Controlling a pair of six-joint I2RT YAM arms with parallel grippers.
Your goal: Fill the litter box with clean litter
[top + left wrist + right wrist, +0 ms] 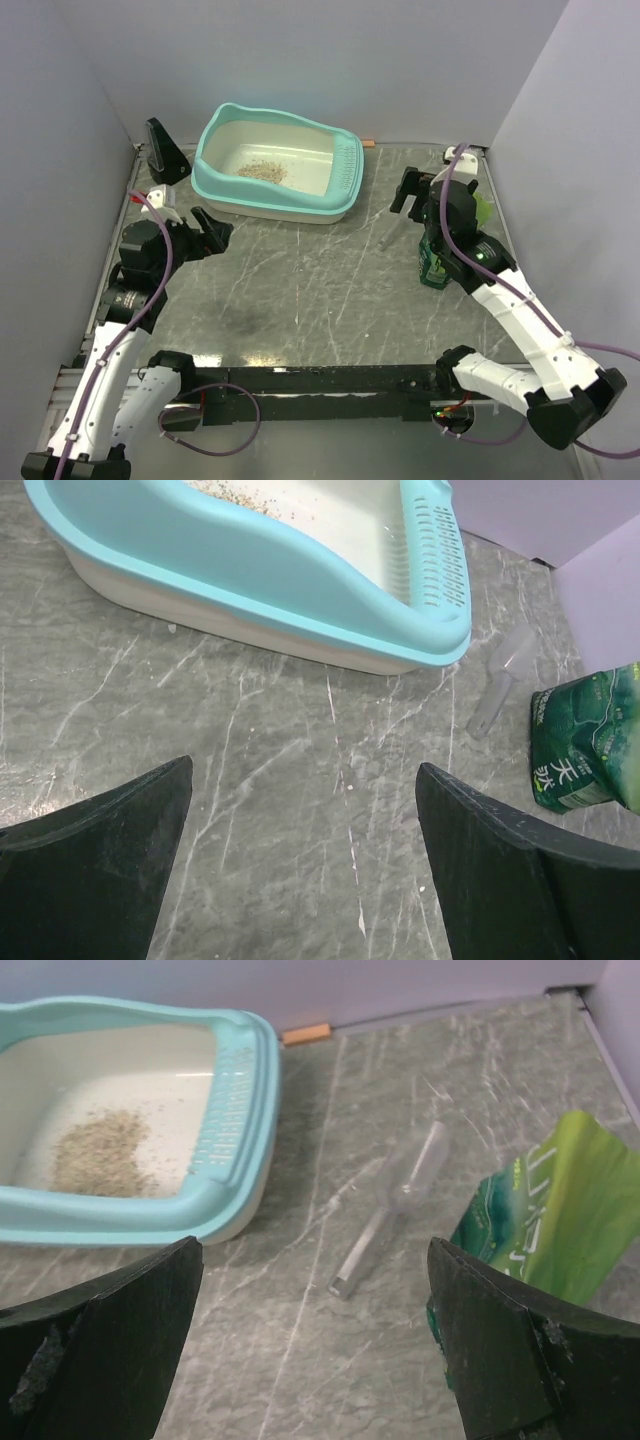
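Observation:
The litter box [215, 185], with a turquoise rim and cream inside, stands at the back of the table, slotted end to the right. A small patch of tan clean litter [262, 171] lies in it. The box [235, 1110] and litter [100, 1150] also show in the right wrist view. My left gripper [215, 232] is open and empty, in front of the box's left end [300, 580]. My right gripper [408, 190] is open and empty, right of the box, above a translucent scoop [395, 1205] that lies on the table. A green printed pouch [540, 1220] stands beside the right finger.
The pouch [435, 262] stands under the right arm. The scoop [503, 680] and pouch [585, 740] show at the right of the left wrist view. A black stand [165, 150] sits left of the box. A small orange piece [369, 143] lies by the back wall. Walls enclose the table.

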